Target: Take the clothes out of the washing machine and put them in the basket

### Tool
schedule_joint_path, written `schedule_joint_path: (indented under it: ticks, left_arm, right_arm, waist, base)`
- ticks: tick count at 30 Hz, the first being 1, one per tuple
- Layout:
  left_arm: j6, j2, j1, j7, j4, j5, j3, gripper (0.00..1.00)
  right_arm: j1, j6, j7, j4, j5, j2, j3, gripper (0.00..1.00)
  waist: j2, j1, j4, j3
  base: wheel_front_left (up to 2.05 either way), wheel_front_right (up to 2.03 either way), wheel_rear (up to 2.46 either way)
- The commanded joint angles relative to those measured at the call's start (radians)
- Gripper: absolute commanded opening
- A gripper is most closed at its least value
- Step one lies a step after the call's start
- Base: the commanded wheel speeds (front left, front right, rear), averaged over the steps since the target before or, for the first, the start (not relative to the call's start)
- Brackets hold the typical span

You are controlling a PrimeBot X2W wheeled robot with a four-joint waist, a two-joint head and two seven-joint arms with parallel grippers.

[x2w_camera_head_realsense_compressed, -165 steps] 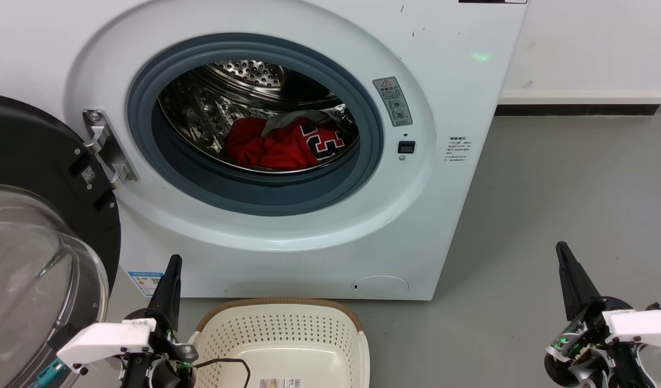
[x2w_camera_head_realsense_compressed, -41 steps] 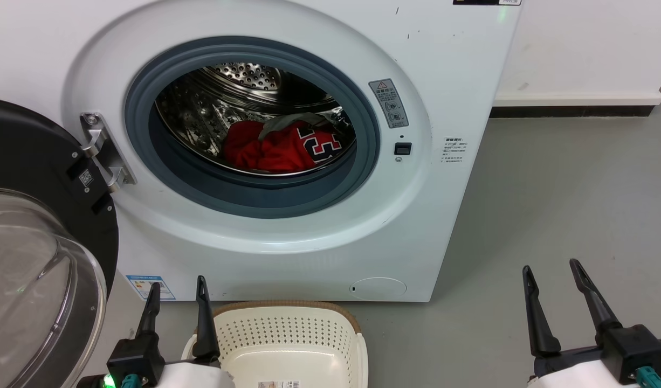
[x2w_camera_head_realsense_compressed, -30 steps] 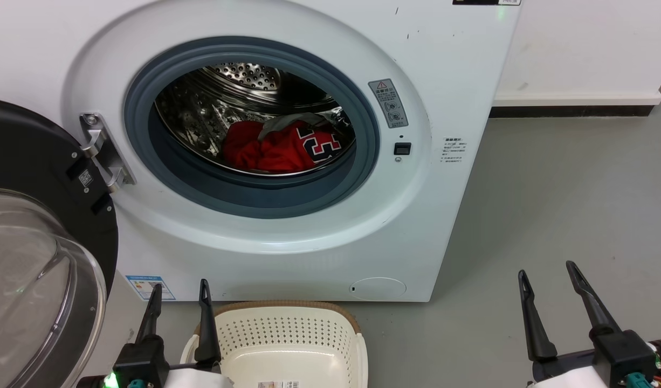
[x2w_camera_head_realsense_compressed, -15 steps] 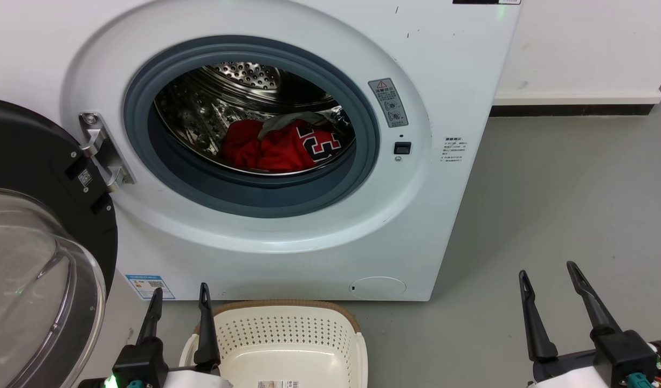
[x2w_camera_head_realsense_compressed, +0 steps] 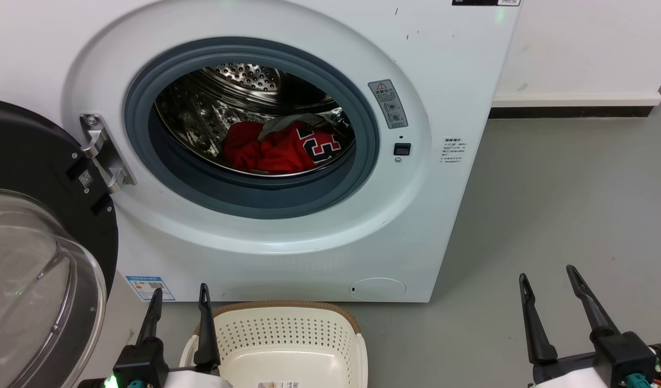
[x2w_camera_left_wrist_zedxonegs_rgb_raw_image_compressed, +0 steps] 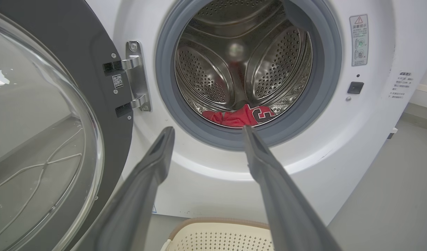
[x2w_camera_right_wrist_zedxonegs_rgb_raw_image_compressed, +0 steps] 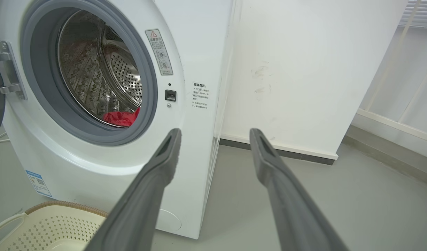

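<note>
- While both arms sit low at the near edge of the head view, the left hand (x2w_camera_head_realsense_compressed: 180,289) points up with its two dark fingers apart, gripping nothing; its right finger stands in front of the basket's left corner
- The right hand (x2w_camera_head_realsense_compressed: 546,272) is likewise spread and empty, over grey floor (x2w_camera_head_realsense_compressed: 551,205) to the right of the machine
- The basket (x2w_camera_head_realsense_compressed: 282,305), cream with a brown rim, stands on the floor just in front of the washing machine (x2w_camera_head_realsense_compressed: 454,81), below its round opening
- The door (x2w_camera_head_realsense_compressed: 34,156), black-rimmed with clear glass, hangs wide open on the left
- Past the grey rubber rim, the clothes (x2w_camera_head_realsense_compressed: 266,153) lie bunched at the bottom of the steel drum (x2w_camera_head_realsense_compressed: 244,75): red fabric, a black white-edged number on the right, a grey fold across the top
- A white wall (x2w_camera_head_realsense_compressed: 578,43) rises behind the floor
</note>
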Motion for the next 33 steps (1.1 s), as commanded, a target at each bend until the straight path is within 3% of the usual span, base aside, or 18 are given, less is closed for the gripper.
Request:
schedule_joint_path:
  ticks: [1, 13, 18, 26, 33]
  left_arm:
    - [0.004, 0.001, 0.004, -0.003, 0.001, 0.002, 0.001, 1.00]
    - [0.011, 0.001, -0.014, -0.003, 0.005, 0.005, -0.002, 1.00]
    - [-0.013, 0.001, -0.063, -0.003, 0.020, 0.011, 0.007, 1.00]
    - [-0.083, 0.015, -0.266, -0.003, 0.156, 0.024, 0.045, 1.00]
    - [-0.107, 0.068, -0.529, -0.003, 0.352, 0.051, 0.058, 1.00]
  right_arm:
    - [0.008, -0.001, -0.002, 0.004, 0.009, -0.001, 0.000, 1.00]
    - [0.004, -0.001, -0.002, 0.016, 0.014, -0.001, 0.002, 1.00]
    - [-0.005, -0.001, -0.002, 0.012, 0.014, -0.001, 0.011, 1.00]
    - [-0.035, -0.001, -0.002, -0.001, 0.010, -0.001, 0.024, 1.00]
    - [-0.093, -0.001, -0.002, -0.019, 0.023, -0.001, 0.040, 1.00]
  waist:
    - [-0.0001, 0.0000, 0.000, -0.001]
    - [-0.0001, 0.0000, -0.008, 0.002]
    - [-0.0001, 0.0000, -0.019, 0.015]
    - [-0.0001, 0.0000, -0.059, 0.078]
    - [-0.0001, 0.0000, -0.113, 0.181]
  base:
    - [0.00, 0.00, 0.00]
    - [0.00, 0.00, 0.00]
    - [0.00, 0.00, 0.00]
    - [0.00, 0.00, 0.00]
    - [0.00, 0.00, 0.00]
